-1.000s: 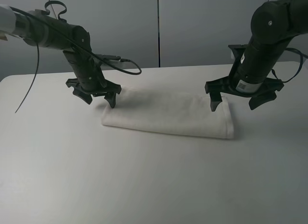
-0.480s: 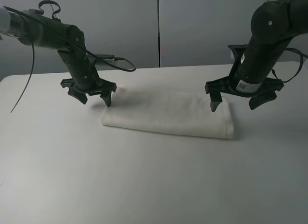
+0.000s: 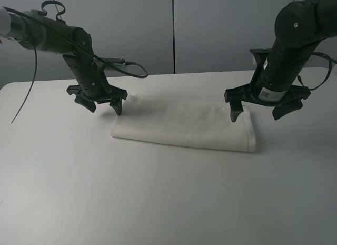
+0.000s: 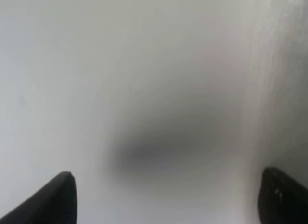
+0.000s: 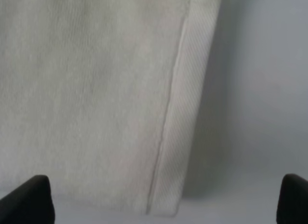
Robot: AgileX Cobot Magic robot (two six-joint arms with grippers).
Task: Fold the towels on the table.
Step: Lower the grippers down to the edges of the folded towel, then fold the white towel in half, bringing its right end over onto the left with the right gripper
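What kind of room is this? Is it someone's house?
Probably a robot lab, not a house. A black left arm and right arm hang over a plain white table, the wall behind is bare grey panels, and only a white towel lies out.

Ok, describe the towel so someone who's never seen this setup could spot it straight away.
On the wide white table, toward its far side, the towel lies between the left gripper and the right gripper. It is a long folded strip of soft white cloth with a woven border at one end.
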